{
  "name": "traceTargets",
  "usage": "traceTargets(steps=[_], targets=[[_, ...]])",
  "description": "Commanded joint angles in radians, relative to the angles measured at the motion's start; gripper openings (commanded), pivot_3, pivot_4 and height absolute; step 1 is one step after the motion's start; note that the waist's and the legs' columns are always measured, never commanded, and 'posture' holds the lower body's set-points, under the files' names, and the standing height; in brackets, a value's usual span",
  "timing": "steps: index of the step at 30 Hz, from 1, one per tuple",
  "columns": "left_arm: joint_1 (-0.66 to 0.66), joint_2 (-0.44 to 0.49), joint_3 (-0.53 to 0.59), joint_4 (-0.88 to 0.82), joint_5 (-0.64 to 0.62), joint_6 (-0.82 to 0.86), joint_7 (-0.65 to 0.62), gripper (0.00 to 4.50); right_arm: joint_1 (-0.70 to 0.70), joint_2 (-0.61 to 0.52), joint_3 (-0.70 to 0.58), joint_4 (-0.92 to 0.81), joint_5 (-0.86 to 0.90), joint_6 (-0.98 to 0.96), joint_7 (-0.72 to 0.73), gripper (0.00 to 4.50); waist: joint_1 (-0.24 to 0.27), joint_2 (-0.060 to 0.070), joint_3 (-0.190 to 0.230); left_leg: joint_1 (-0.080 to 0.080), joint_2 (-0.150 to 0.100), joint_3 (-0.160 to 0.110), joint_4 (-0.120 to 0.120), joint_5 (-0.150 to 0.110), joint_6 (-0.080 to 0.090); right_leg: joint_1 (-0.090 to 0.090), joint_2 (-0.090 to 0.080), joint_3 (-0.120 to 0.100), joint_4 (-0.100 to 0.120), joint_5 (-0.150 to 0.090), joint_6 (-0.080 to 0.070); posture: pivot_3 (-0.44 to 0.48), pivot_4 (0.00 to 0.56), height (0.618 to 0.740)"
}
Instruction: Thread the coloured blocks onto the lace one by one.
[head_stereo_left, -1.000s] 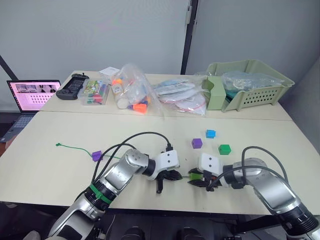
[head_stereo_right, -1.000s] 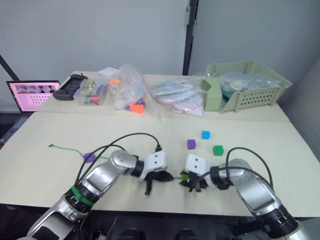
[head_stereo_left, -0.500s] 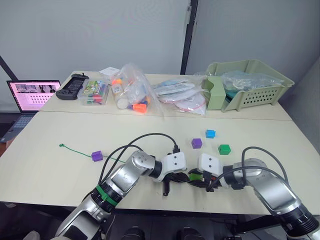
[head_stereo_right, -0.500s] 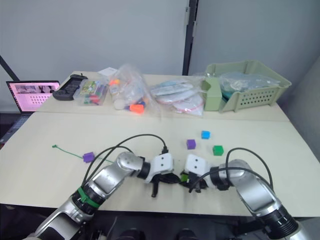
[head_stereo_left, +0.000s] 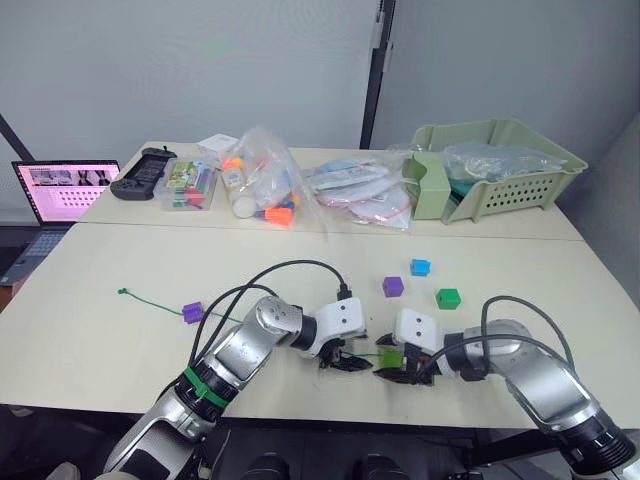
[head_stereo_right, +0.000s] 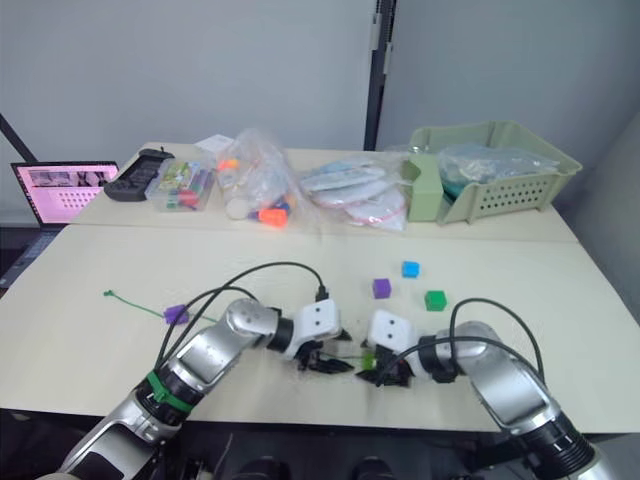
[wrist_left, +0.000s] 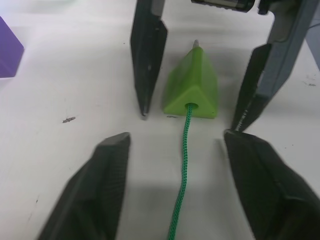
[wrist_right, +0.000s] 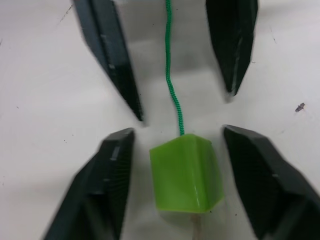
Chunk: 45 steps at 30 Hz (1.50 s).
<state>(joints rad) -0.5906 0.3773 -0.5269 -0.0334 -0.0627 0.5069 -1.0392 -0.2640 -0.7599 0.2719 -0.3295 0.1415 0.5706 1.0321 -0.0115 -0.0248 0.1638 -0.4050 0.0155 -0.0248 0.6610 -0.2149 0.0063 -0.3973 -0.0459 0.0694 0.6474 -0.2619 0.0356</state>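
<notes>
From the head views, the left gripper (head_stereo_left: 345, 358) and right gripper (head_stereo_left: 397, 372) face each other low over the pale tabletop (head_stereo_left: 100, 270), with the small lime green plastic cube (head_stereo_left: 389, 357) lying between them. The thin dark green cord (head_stereo_left: 155, 300) runs from its knotted end at far left through a purple plastic cube (head_stereo_left: 193, 312). A second purple cube (head_stereo_left: 393, 287), a blue cube (head_stereo_left: 421, 267) and a dark green cube (head_stereo_left: 448, 298) sit loose beyond the right arm.

In the left wrist view, the left gripper's fingers (wrist_left: 95, 190) stand apart, holding nothing. The cord enters the lime cube's hole and its pale tip (wrist_left: 195, 44) pokes out the far side.

In the right wrist view, the right gripper's fingers (wrist_right: 107, 185) flank the cube, also spread, not touching it.

The risk, as I judge it: with neither gripper holding cord or cube, a nudge could slide the cube back off the short tip, or a closing finger could trap the cord.

No legible writing or brand appears.
</notes>
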Motion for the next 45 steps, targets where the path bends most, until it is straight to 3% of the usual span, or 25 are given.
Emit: traceTargets(steps=[1,10,24,34,40,45], targets=[[-0.020,0.010,0.014,-0.043,-0.007,0.002,-0.013,4.48,0.034,-0.024,-0.020,-0.043,0.022,0.026,0.002,4.50,-0.001,0.000,0.000,0.000,0.000,0.000,0.000,0.000,0.000,0.000,0.000,0.000,0.000,0.000,0.000,0.000,0.150,0.740],[-0.099,-0.078,-0.064,-0.036,0.023,0.086,0.003,4.48,0.198,-0.163,-0.286,-0.157,0.180,0.045,0.055,4.50,0.012,0.000,0.000,-0.002,-0.001,0.000,0.000,0.000,0.000,-0.001,-0.001,0.000,0.000,0.000,0.001,0.000,0.150,0.740],[-0.163,-0.131,-0.195,0.073,0.126,0.136,0.030,4.48,0.188,-0.169,-0.270,-0.147,0.164,0.050,0.015,4.50,0.003,-0.001,0.000,-0.002,-0.001,0.000,0.000,0.000,0.000,-0.002,0.000,0.001,0.000,-0.001,0.002,0.000,0.150,0.740],[-0.139,-0.105,-0.205,0.064,0.119,0.115,-0.006,1.35,0.169,-0.168,-0.216,-0.106,0.127,0.010,0.002,4.50,-0.001,0.000,0.000,-0.002,-0.001,0.000,0.000,0.000,0.000,-0.001,0.000,0.001,0.000,-0.002,0.003,0.000,0.150,0.740],[-0.140,-0.098,-0.203,0.069,0.119,0.104,-0.014,1.31,0.140,-0.150,-0.170,-0.026,0.095,-0.065,0.015,4.50,-0.003,0.000,0.000,-0.001,0.000,0.000,0.000,0.000,0.000,-0.001,0.001,0.001,0.000,-0.001,0.002,0.000,0.150,0.740],[-0.142,-0.099,-0.203,0.072,0.120,0.100,-0.016,1.31,0.119,-0.137,-0.137,0.022,0.076,-0.110,0.027,3.00,-0.003,0.000,0.000,-0.001,0.000,0.000,0.000,0.000,0.000,-0.001,0.001,0.001,0.000,-0.001,0.002,0.000,0.150,0.740]])
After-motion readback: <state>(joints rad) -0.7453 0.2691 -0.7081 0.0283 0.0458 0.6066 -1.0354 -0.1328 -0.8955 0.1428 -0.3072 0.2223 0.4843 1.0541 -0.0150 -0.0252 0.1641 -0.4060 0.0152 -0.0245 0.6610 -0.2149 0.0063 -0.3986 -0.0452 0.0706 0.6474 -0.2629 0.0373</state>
